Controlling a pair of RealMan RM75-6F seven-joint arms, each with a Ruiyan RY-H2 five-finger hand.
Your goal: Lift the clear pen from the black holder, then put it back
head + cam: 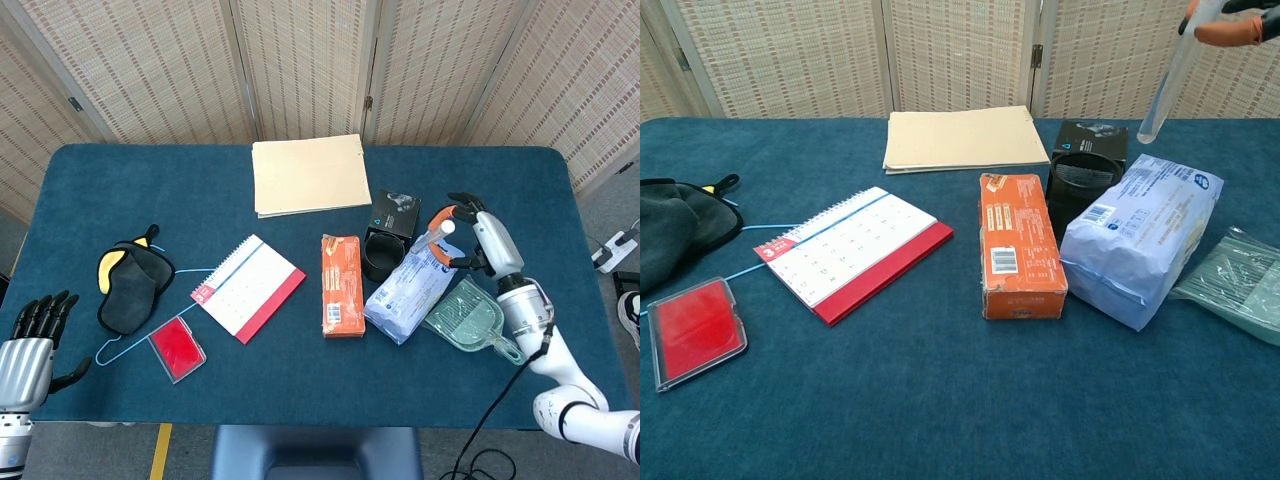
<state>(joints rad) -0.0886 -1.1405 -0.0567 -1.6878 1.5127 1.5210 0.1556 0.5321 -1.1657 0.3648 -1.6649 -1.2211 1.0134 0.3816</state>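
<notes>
My right hand [478, 236] is up in the air with the pen [1170, 85] pinched at its top end — thumb and finger closed on it, the rest of the barrel hanging below the hand, tilted, its tip clear of everything. The holder [1083, 178] sits below and to the left of the hand, mouth open, wedged between the orange box [1018, 243] and the blue packet [1140, 235]. I judge the pen light, stiff and slick — clear plastic, likely to pivot in a two-point pinch, so a high hold suits lowering it straight. My left hand [30, 340] idles well away, fingers spread, empty.
</notes>
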